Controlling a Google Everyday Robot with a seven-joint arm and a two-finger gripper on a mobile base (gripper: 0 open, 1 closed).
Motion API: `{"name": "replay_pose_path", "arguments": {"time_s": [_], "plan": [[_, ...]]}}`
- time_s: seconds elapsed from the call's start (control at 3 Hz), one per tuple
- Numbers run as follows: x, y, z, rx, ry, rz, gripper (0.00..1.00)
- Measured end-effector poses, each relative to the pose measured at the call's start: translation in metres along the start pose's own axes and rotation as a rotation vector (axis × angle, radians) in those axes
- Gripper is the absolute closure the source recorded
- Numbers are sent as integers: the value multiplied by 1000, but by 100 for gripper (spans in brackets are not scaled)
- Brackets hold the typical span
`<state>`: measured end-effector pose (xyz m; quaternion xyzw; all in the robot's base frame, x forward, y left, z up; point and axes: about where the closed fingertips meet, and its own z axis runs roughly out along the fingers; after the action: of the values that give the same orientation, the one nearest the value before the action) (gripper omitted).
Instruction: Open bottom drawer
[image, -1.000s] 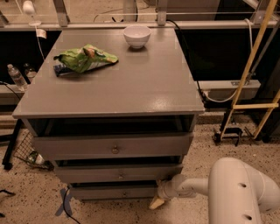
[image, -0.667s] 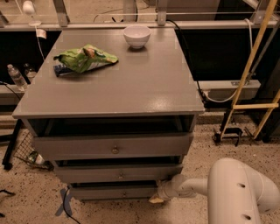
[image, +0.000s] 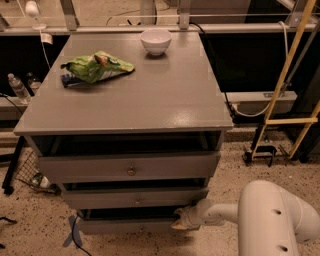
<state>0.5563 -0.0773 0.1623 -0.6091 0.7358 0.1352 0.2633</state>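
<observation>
My gripper (image: 183, 220) sits at the right end of the bottom drawer (image: 125, 226), lowest of 3, whose front stretches off to its left. I cannot tell whether it has a hold. I'd draw straight back, keeping the drawer square.

Gripper (image: 181, 222) jaws at bottom drawer's (image: 125, 227) right.

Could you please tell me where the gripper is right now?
In the camera view the gripper sits low at the right end of the bottom drawer, just below the middle drawer of the grey cabinet.
</observation>
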Motion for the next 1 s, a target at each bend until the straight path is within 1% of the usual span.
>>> {"name": "replay_pose_path", "arguments": {"time_s": [0.33,1.0], "plan": [[0,0,0,0,0,0,100],[0,0,0,0,0,0,100]]}}
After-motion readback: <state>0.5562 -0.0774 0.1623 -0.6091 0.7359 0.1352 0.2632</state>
